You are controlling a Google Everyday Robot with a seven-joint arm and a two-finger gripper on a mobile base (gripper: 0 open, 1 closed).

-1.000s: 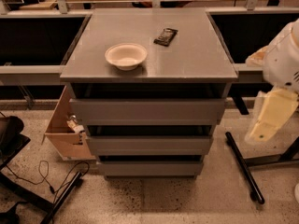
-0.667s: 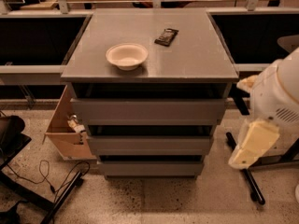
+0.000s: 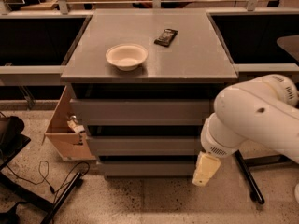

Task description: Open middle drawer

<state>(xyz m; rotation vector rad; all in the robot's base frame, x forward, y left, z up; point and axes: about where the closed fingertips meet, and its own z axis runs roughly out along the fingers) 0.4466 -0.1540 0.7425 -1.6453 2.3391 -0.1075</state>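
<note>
Currently gripper (image 3: 205,169) low, near middle drawer (image 3: 145,145) right edge.

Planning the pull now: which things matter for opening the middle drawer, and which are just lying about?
In the job: middle drawer; gripper, low by the right front of the cabinet.
Lying about: white bowl and dark packet on the cabinet top; cardboard box on the floor beside it.

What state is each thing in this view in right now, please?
middle drawer: shut, not yet pulled out.
top drawer: shut.
bottom drawer: shut.
bowl: upright, empty, on the cabinet top.
dark packet: lying flat behind the bowl.
cardboard box: open, left of the drawers.
pincer: pointing down by the bottom drawer's right end.
</note>
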